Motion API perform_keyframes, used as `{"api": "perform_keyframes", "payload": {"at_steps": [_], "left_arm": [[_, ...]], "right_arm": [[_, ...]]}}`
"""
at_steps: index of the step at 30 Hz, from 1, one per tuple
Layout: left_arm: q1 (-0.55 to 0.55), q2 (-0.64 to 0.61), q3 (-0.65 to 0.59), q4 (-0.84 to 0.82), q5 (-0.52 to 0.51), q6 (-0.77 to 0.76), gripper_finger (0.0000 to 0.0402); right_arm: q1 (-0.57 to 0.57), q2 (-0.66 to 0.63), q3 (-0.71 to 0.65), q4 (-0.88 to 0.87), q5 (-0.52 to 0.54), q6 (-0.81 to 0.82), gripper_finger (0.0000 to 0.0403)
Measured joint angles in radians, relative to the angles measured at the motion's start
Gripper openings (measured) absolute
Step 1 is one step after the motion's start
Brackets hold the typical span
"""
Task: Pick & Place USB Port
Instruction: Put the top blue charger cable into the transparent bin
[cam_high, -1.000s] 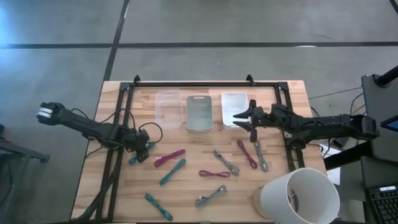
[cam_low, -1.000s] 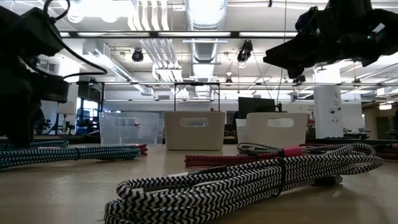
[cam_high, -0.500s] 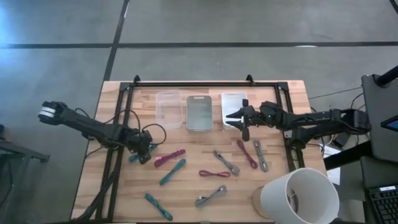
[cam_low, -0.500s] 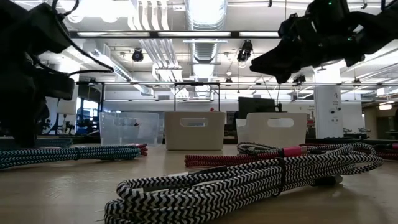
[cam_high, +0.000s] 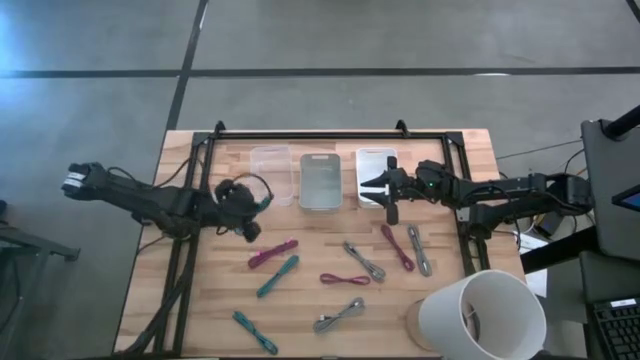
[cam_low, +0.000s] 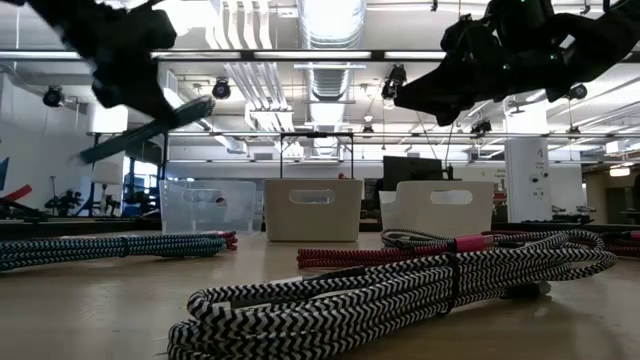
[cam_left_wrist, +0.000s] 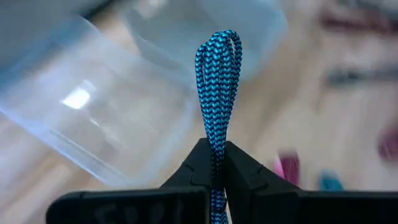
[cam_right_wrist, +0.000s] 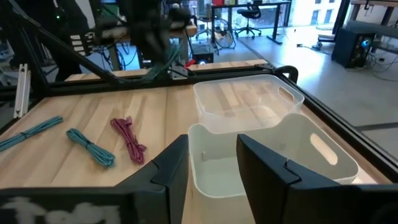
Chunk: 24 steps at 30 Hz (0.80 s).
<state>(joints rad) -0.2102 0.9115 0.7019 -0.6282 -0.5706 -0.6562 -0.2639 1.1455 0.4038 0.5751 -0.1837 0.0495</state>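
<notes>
A wooden worktop (cam_high: 300, 310) holds three bins at twelve o'clock and scattered cables. The left gripper (cam_high: 247, 205), at nine o'clock, has its jaws clenched on a teal cable (cam_left_wrist: 216, 74) near the clear bin (cam_high: 271, 176). The right gripper's (cam_high: 384, 193) jaws stand released over the white bin (cam_high: 372, 160).

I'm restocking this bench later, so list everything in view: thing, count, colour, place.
Bins: three; clear, grey, white; rowed at table's far side.
Teal cables: three; one mid-table, one near edge, one in left gripper.
Magenta cables: three; mid-table.
Black-and-white cables: three; right half.
White lamp: one; near right corner.
Black frame: one; around the work area.
Left gripper: shut on a teal cable, lifted near the clear bin.
Right gripper: open, over the white bin.
</notes>
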Motion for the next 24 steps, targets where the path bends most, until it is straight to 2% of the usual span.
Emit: {"api": "perform_keyframes", "payload": {"at_steps": [3,6,12,18,24], "left_arm": [[0.02,0.02,0.032,0.069,-0.104,0.009,0.0017],[0.064,0.05,0.039,0.189,-0.132,0.045,0.0018],[0.223,0.15,0.039,0.334,-0.01,0.112,0.0018],[0.416,0.27,0.074,0.351,0.004,0.183,0.0019],[0.563,0.4,0.07,0.35,0.121,0.153,0.002]], "right_arm": [[0.0,0.001,0.0,-0.002,0.0,0.0,0.0134],[0.0,0.001,0.0,-0.002,0.0,0.002,0.0131],[0.0,0.001,0.0,-0.002,0.0,0.003,0.0123],[0.0,0.001,-0.001,-0.002,0.0,0.003,0.0125],[0.0,0.001,-0.001,-0.016,0.0,0.003,0.0119]]}}
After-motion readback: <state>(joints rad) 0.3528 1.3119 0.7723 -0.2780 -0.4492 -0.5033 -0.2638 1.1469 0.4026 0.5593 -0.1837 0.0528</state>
